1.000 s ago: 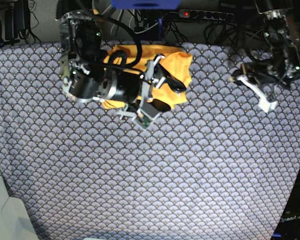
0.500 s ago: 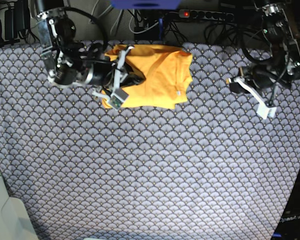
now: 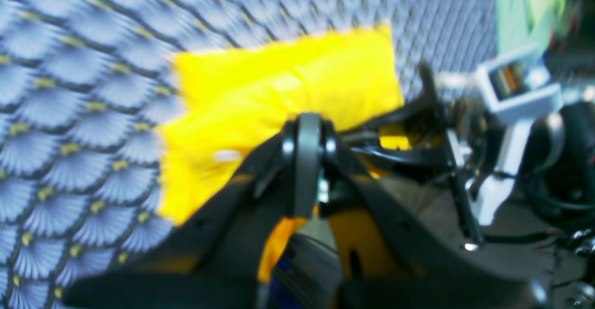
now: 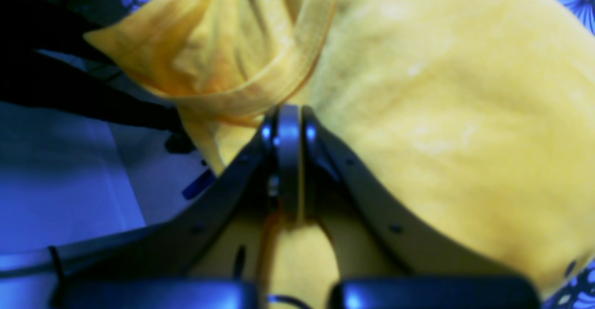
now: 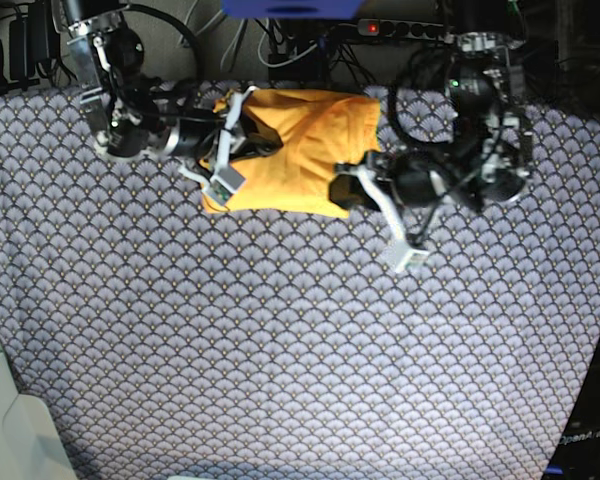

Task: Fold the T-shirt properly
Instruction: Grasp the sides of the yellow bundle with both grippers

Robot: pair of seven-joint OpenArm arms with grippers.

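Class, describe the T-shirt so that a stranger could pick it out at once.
Start at the blue-grey scale-patterned cloth that covers the table. Near its far edge, between the two arms, lies the T-shirt, folded into a compact rectangle. It is the only plain yellow-orange thing there.

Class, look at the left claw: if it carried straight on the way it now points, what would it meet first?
Probably the T-shirt: the left claw, shut, points at the folded shirt's near edge. Depth is blurred, so whether it already touches is unclear.

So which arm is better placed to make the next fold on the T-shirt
Probably the right: its gripper is shut against the T-shirt at the collar end, while the left gripper, also shut, only reaches the opposite edge.
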